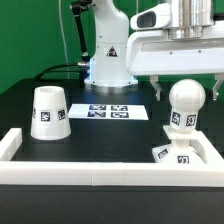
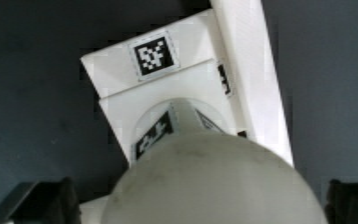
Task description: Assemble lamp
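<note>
The ball-shaped bulb point(image 1: 186, 100) stands upright with its tagged neck down on the small square base point(image 1: 172, 154), in the corner at the exterior view's right. My gripper point(image 1: 185, 90) is open, with one finger on each side of the bulb's ball and a gap on both sides. In the wrist view the bulb point(image 2: 211, 180) fills the space between my dark fingertips point(image 2: 44, 202), with the tagged base point(image 2: 155, 72) beneath it. The cone shade point(image 1: 49, 112) stands alone at the exterior view's left, narrow end up.
The long white border bar point(image 1: 90, 173) runs along the front and turns up both sides, close beside the base. The marker board point(image 1: 108, 112) lies flat in the middle. The arm's white pedestal point(image 1: 108, 62) stands behind it.
</note>
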Robot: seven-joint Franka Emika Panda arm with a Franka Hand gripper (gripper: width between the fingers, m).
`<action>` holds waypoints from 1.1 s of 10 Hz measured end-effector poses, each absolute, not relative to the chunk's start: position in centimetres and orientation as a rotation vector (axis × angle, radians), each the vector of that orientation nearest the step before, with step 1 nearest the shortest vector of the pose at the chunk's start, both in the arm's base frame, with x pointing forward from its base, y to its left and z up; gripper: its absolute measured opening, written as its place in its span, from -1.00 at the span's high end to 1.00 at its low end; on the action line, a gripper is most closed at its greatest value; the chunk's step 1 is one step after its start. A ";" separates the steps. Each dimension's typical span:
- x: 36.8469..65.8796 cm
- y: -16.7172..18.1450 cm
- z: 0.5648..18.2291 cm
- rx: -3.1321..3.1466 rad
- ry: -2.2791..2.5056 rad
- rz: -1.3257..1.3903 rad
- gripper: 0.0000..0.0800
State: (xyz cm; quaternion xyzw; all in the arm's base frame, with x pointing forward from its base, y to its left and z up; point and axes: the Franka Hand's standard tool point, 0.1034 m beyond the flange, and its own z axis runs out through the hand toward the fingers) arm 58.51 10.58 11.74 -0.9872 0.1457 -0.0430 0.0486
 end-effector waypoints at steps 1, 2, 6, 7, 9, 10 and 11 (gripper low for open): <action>58.5 10.6 11.7 -3.020 0.375 -0.134 -0.75; 58.6 10.5 11.7 -3.053 0.159 -0.150 -0.75; 58.8 10.1 11.7 -3.044 -0.625 -0.183 -0.75; 58.7 10.1 11.7 -3.036 -0.715 -0.169 -0.75; 58.7 9.9 11.7 -3.000 -0.930 -0.167 -0.75; 58.7 9.8 11.7 -2.989 -0.975 -0.167 -0.75; 58.7 9.6 11.7 -2.955 -1.105 -0.164 -0.75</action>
